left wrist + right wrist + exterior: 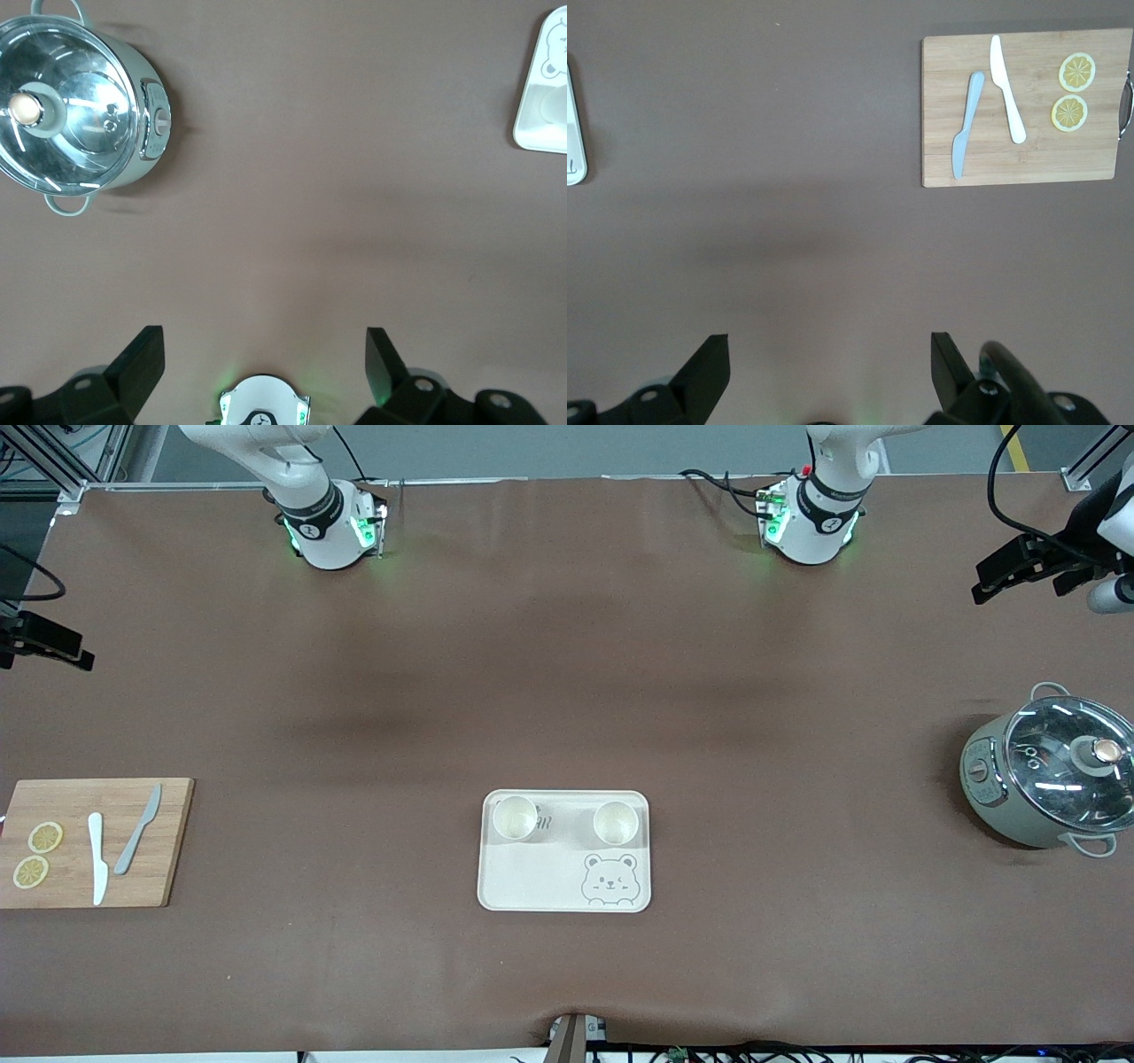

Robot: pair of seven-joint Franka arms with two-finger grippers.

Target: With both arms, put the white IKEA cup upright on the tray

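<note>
Two upright cups (516, 817) on tray (532, 877), left hand (264, 354) wide, right hand (829, 359) wide

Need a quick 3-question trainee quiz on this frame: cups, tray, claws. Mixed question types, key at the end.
1. True or false: both white cups stand upright on the tray.
2. What lies on the cutting board? A) two knives and two lemon slices B) a spoon C) a cup
3. Fill in: the left claw and the right claw are both ____, holding nothing.

Key: 1 true; 2 A; 3 open.
</note>
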